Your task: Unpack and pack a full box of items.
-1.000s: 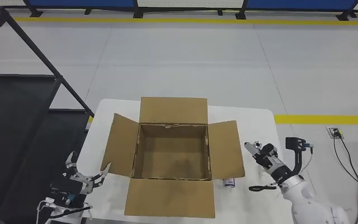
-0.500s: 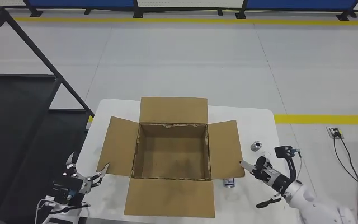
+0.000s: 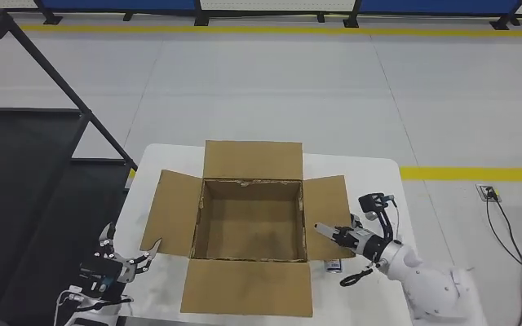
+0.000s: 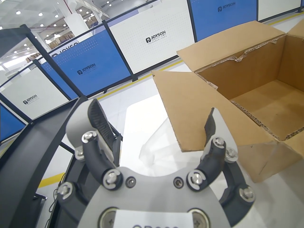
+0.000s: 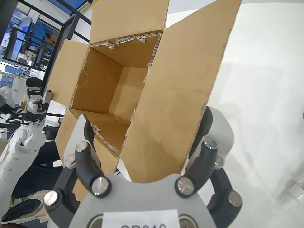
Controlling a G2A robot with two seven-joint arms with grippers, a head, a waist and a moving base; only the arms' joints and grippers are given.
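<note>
Cardboard box (image 3: 251, 232) sits empty, repacking seemingly ahead; right gripper (image 3: 321, 230), at 3 o'clock, splayed astride flap (image 3: 329, 210); left gripper (image 3: 130, 241) released.

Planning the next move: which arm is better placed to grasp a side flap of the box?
Probably right. The open right gripper straddles the right flap; the open left gripper sits beside a corner of the left flap.

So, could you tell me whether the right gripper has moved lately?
Yes, the right gripper moved inward across the table, reaching a side flap of the box.
</note>
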